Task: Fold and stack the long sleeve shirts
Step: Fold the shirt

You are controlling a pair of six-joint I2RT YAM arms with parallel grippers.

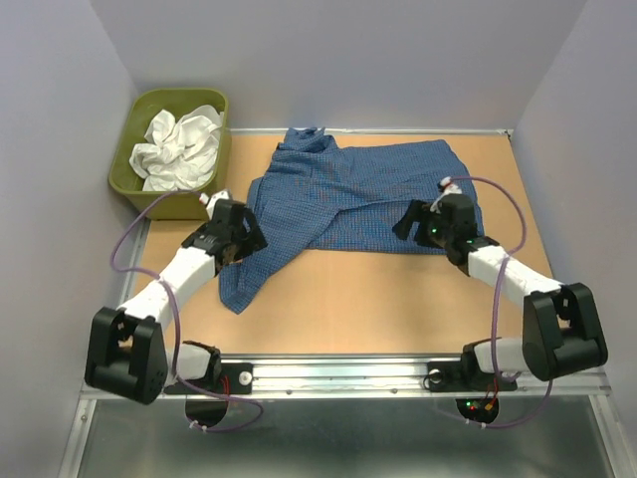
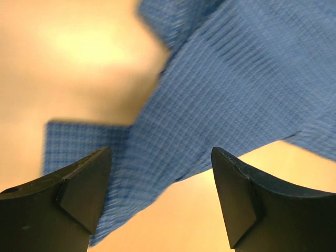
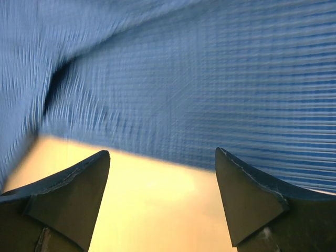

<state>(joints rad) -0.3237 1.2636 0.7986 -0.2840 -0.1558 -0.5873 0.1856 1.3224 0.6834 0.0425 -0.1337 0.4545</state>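
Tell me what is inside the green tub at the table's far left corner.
A crumpled white garment fills most of the tub; bits of its green inner wall show around it. Anything beneath the cloth is covered and cannot be seen.

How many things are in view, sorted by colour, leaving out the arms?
Blue: 1, checked button-up shirt
White: 1, crumpled cloth garment
Olive-green: 1, plastic tub
Total: 3

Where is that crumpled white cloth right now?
From above, the crumpled white cloth lies bunched inside the olive-green plastic tub at the far left corner of the wooden table, just left of the dark blue checked shirt.
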